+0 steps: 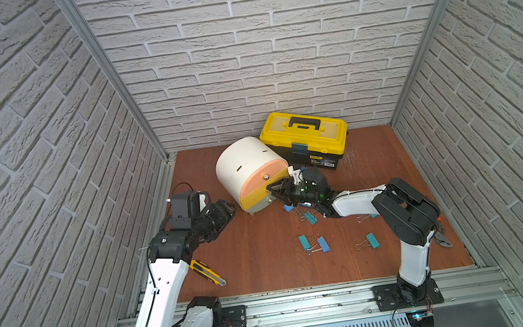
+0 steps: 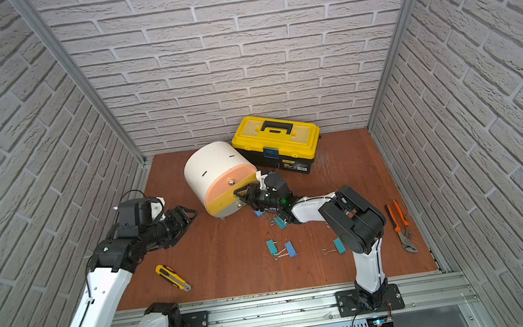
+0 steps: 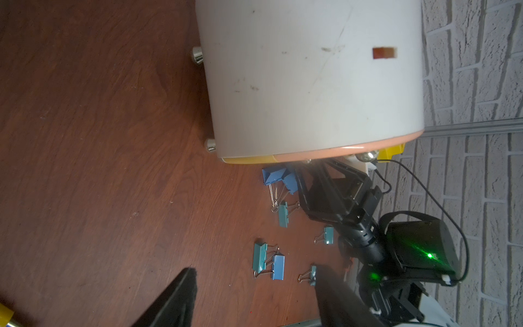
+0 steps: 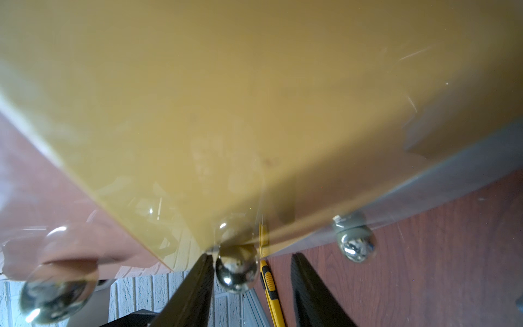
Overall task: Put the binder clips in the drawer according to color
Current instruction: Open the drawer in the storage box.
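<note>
Brick walls [image 1: 236,52], wooden floor [image 1: 270,275]. My right gripper [image 4: 252,260], held level, straddles the knob [image 4: 237,273] of the yellow drawer [image 1: 253,198], not yet closed. My left gripper [image 1: 232,209] hovers parted, empty.

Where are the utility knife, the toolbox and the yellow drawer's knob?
utility knife [image 1: 207,273]: in a top view, its yellow body.
toolbox [image 1: 307,140]: in a top view, its yellow lid.
yellow drawer's knob [image 4: 237,269]: right wrist view, its metal ball.

Bright even light; drawer [image 4: 226,99] blurred (too close).
</note>
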{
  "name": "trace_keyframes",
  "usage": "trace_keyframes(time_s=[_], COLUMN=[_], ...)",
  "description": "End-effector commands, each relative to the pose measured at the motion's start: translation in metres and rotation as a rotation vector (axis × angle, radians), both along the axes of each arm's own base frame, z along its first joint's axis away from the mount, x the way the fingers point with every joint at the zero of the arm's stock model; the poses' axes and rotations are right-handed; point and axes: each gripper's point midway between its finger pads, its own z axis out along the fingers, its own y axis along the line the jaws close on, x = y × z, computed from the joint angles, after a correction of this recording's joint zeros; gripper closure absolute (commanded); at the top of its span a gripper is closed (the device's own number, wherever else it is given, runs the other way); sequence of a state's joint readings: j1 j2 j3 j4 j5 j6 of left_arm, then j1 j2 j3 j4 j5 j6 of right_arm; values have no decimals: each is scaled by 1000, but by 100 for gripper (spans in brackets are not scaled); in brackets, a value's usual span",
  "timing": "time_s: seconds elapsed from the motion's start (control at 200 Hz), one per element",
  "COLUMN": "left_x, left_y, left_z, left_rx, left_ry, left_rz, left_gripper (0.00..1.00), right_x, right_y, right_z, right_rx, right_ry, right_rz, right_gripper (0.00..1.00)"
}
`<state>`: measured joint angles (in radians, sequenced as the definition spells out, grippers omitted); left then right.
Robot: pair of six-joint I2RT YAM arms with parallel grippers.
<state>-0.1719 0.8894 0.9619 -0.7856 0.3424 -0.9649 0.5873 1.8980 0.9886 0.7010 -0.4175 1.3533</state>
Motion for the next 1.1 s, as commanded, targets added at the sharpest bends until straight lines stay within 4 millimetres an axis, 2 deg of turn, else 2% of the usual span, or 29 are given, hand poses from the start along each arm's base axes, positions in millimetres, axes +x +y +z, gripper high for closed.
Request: trace_keyframes(time_s=[0.0, 0.365, 0.765, 1.095], left_x=[5, 5, 5, 4], left_y=[2, 2, 2, 3], left_z=[10, 15, 16, 17], left_rx=[6, 16, 17, 17], left_ry=[-32, -34, -33, -36], left_rz=[5, -7, -10, -6], left_gripper=[29, 30, 30, 30], right_x=[8, 15, 20, 13], right_y=[10, 14, 15, 10], right_z=[18, 20, 21, 24], right_rx=[48, 74, 96, 99], right_ry=[-56, -64, -63, -69], right_rz=[1, -13, -31, -30], right_gripper=[55, 61, 78, 81])
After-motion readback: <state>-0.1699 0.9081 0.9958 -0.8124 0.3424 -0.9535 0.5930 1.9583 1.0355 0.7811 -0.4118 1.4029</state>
